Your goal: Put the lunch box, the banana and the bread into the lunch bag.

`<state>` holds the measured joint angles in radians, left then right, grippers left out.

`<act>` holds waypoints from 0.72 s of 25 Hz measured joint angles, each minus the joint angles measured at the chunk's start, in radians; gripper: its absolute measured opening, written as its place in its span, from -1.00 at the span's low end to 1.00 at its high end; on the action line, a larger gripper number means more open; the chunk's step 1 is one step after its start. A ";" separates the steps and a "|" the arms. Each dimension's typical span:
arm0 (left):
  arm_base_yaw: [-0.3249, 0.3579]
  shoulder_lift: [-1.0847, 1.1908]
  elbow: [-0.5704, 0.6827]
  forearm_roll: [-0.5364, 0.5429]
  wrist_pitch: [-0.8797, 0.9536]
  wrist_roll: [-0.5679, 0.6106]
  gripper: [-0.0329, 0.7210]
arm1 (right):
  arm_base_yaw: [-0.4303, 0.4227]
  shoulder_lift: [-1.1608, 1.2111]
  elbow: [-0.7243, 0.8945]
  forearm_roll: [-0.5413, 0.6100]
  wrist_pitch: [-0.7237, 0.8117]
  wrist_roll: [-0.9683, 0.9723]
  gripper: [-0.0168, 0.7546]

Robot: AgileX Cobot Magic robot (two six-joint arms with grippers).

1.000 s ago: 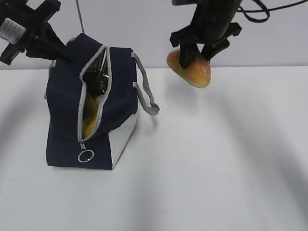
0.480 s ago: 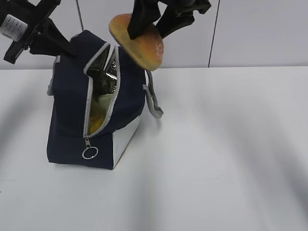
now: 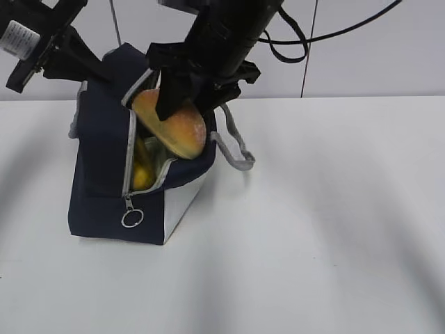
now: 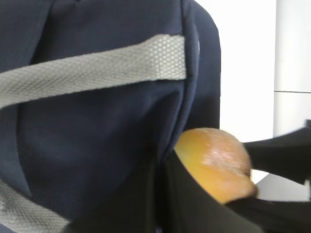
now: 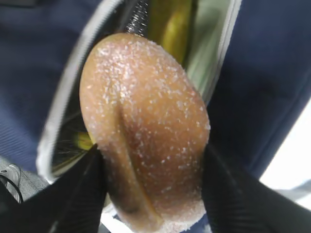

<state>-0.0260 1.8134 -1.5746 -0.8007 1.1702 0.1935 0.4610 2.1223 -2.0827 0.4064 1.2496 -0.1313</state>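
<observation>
My right gripper (image 3: 182, 104) has its jaws pinched on the oval golden-brown bread roll (image 3: 172, 124), one black finger (image 5: 80, 194) on each long side in the right wrist view. The roll is tilted, its lower end sitting in the unzipped mouth of the tall navy-blue fabric lunch bag (image 3: 104, 167), its upper end above the zipper edge. Dark crease along the roll's top faces the right wrist camera.

Inside the bag, behind the roll, I see the curved yellow banana (image 5: 170, 26) and a pale green surface beside it, likely the lunch box lid; can't confirm. The banana's yellow also shows low in the opening in the exterior view.

My left gripper (image 3: 82, 66) is at the bag's upper back corner, on the side away from the zipper. Its jaws are shut, most likely clamped on fabric; the left wrist view only shows navy cloth, a grey strap handle (image 4: 92, 70) and the roll (image 4: 216, 162) past the bag's edge.

The grey zipper's ring pull (image 3: 131, 218) hangs at the bottom of the opening. The other grey handle (image 3: 235, 145) droops off the bag's right side. The bag stands on the white table (image 3: 313, 229).
</observation>
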 joint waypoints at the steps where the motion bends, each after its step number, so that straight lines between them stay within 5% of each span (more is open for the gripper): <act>1: 0.000 0.000 0.000 -0.001 0.000 0.000 -0.92 | 0.000 0.008 0.000 0.000 -0.005 0.008 0.12; 6: 0.000 0.000 0.000 -0.001 0.000 0.000 -0.92 | 0.000 0.016 0.000 -0.002 -0.105 0.072 0.16; 13: 0.000 0.000 0.000 -0.001 0.001 0.000 -0.92 | 0.000 0.016 0.000 -0.002 -0.184 0.077 0.64; 18: 0.000 0.000 0.000 -0.001 0.003 0.000 -0.92 | 0.000 0.016 0.000 -0.006 -0.184 0.064 0.70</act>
<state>-0.0260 1.8134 -1.5746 -0.8017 1.1733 0.1935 0.4610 2.1387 -2.0827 0.4007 1.0653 -0.0678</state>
